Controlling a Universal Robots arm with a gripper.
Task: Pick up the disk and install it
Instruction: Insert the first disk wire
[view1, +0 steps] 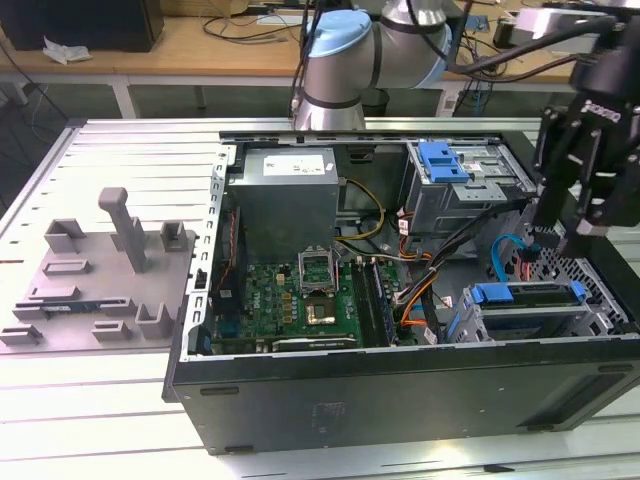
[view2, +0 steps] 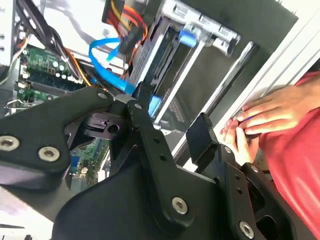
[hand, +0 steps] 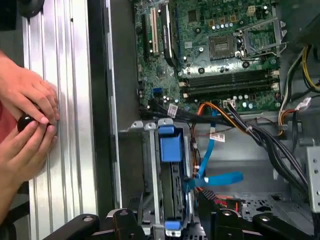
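The disk (view1: 525, 297), a silver drive in a blue carrier frame, lies in the lower drive cage at the front corner of the open computer case (view1: 400, 400), on the exterior view's right. In the first wrist view the disk (hand: 171, 150) sits edge-on between the cage rails. My gripper (view1: 568, 235) hangs just above that cage, open, with nothing between its fingers. In the second wrist view the gripper (view2: 172, 120) stands spread over the cage. The first wrist view has the gripper (hand: 172, 225) straddling the cage's end.
A person's hands (hand: 27, 115) rest on the ribbed table rail beside the case, close to the gripper; the hands (view2: 262, 120) and a red sleeve also show nearby. A blue cable (view1: 500, 262) loops by the cage. The grey power supply (view1: 290, 190) and upper cage with a blue latch (view1: 445, 162) stand behind.
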